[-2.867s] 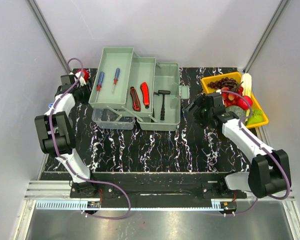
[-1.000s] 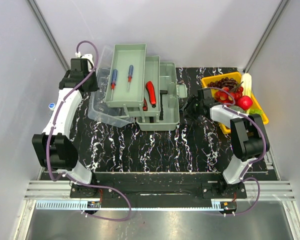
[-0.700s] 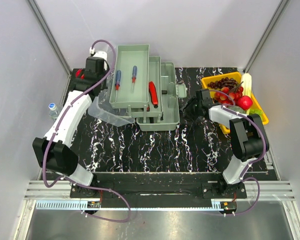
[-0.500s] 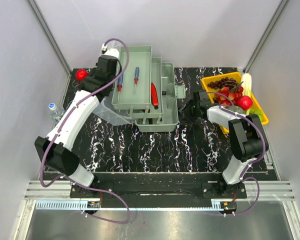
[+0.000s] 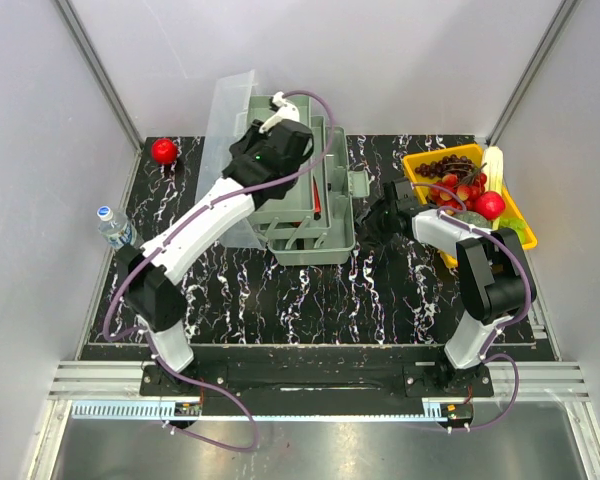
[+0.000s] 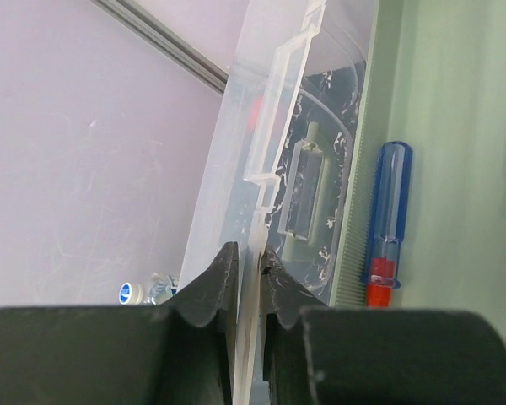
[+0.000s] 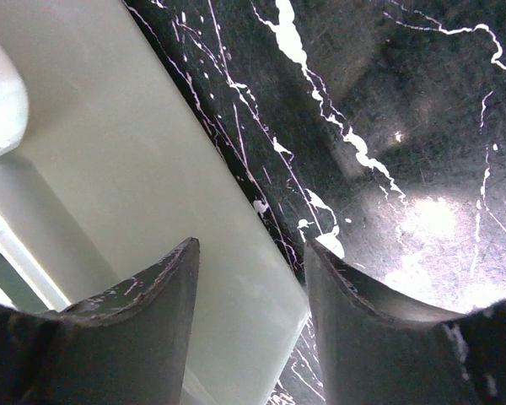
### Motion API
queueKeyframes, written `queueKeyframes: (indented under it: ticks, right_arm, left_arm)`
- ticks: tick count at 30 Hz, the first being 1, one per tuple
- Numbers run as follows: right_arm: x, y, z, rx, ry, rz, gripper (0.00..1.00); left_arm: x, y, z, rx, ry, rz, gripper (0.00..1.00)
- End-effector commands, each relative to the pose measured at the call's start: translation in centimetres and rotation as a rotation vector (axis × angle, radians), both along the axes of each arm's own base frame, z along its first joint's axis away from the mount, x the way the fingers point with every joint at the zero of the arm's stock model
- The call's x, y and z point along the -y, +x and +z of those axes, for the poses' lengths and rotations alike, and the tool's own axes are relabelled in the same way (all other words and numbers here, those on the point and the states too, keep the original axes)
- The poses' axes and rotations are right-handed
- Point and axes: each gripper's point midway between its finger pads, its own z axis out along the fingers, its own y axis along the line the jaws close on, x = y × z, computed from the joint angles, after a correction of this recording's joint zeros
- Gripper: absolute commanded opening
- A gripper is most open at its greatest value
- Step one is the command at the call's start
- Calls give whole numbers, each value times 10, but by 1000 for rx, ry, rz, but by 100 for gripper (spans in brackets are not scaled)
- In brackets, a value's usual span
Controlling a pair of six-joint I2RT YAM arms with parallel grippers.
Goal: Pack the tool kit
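The pale green toolbox [image 5: 315, 235] stands mid-table with its trays folded in over the base. Its translucent lid [image 5: 230, 125] stands nearly upright on the box's left side. My left gripper [image 5: 250, 148] is shut on the lid's edge; the left wrist view shows both fingers pinching the clear rim [image 6: 246, 253]. A blue-handled screwdriver [image 6: 388, 224] lies in the green tray beside the lid. My right gripper [image 5: 378, 218] is open at the box's right side, below the latch [image 5: 365, 183]. In the right wrist view its fingers [image 7: 253, 253] straddle the box's corner [image 7: 135, 169]. My left arm hides some of the other tools.
A yellow tray of fruit [image 5: 460, 190] sits at the right, close behind my right arm. A red ball [image 5: 163, 150] lies at the back left. A water bottle [image 5: 110, 222] stands at the left edge, and also shows in the left wrist view [image 6: 135, 293].
My left gripper has swung the lid from lying flat at the left up to nearly upright. The trays have slid in over the base. My right gripper has stayed at the box's right side.
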Motion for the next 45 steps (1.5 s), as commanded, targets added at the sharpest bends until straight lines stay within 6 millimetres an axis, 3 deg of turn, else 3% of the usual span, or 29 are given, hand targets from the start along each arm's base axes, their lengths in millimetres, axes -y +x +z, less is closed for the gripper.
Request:
queueKeyframes:
  ticks: [1, 4, 7, 9, 17, 20, 21, 25, 27, 31, 35, 42, 45]
  right_arm:
    - [-30, 18, 36, 118, 62, 53, 60]
    - [-31, 19, 36, 127, 69, 51, 61]
    - [-30, 18, 34, 133, 74, 47, 62]
    - [-31, 14, 33, 137, 90, 50, 62]
    - [-27, 18, 34, 156, 92, 36, 63]
    - [-25, 19, 33, 154, 90, 32, 64]
    - [-25, 20, 32, 152, 91, 33, 64]
    - [-31, 22, 30, 149, 111, 72, 64]
    - [-36, 22, 29, 155, 127, 101, 64]
    - [-41, 23, 27, 166, 132, 149, 67]
    - [-43, 19, 25, 188, 117, 209, 77]
    - [-33, 19, 35, 240, 59, 215, 82]
    - [-30, 21, 40, 251, 32, 225, 82]
  left_arm:
    - [36, 4, 47, 262, -172, 52, 11]
    - [53, 5, 44, 266, -190, 30, 13]
    - [67, 5, 38, 263, -209, 5, 28]
    - [87, 4, 29, 243, -236, -56, 64]
    - [127, 0, 5, 179, -359, -183, 65]
    - [126, 0, 4, 179, -366, -177, 66]
    - [123, 1, 12, 187, -376, -177, 69]
    - [89, 8, 51, 221, -514, -169, 77]
    - [71, 8, 61, 224, -598, -185, 79]
    - [26, 8, 50, 207, -660, -134, 81]
    - [-22, 6, 35, 185, -730, -60, 82]
    - [-82, -2, 52, 244, -763, -1, 87]
    - [-108, -1, 48, 240, -797, 39, 88]
